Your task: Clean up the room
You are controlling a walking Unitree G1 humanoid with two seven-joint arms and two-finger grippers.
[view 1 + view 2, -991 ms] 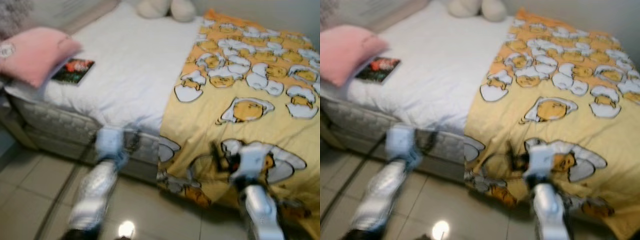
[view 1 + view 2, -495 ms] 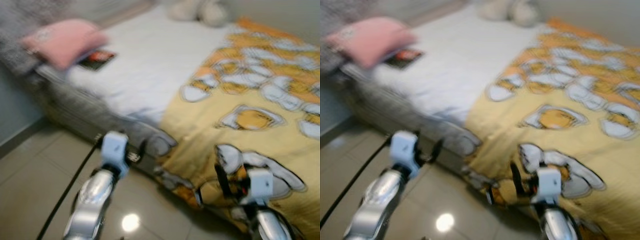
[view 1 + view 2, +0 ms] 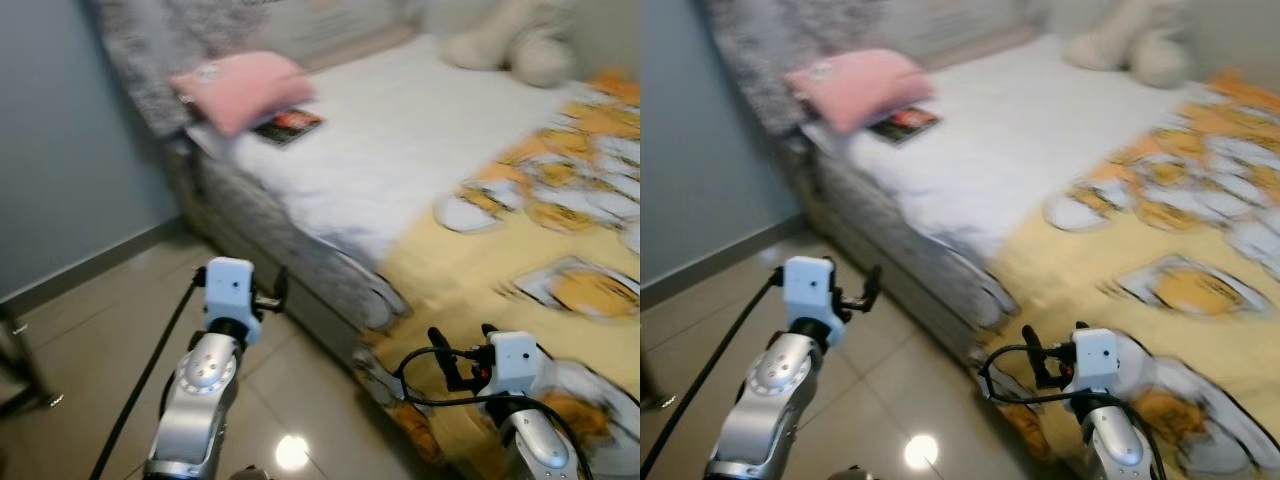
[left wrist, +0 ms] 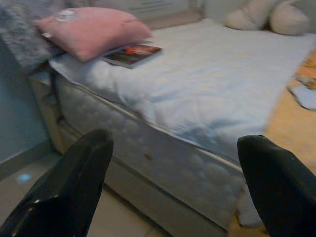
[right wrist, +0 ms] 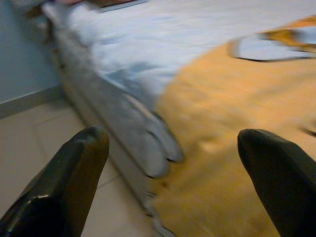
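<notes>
Swinging leftward since a second ago, the head camera is now showing the left gripper (image 3: 268, 296) and right gripper (image 3: 462, 352) hovering wide and empty, the left nearer the dark glossy magazine (image 3: 288, 125) lying ahead beside the pink pillow (image 3: 243, 86).

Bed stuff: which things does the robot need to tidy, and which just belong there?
Probably to tidy:
- book, beside the pillow
- yellow blanket, hanging over the bed's edge

Probably belongs:
- pink pillow
- plush toy
- white sheet
</notes>
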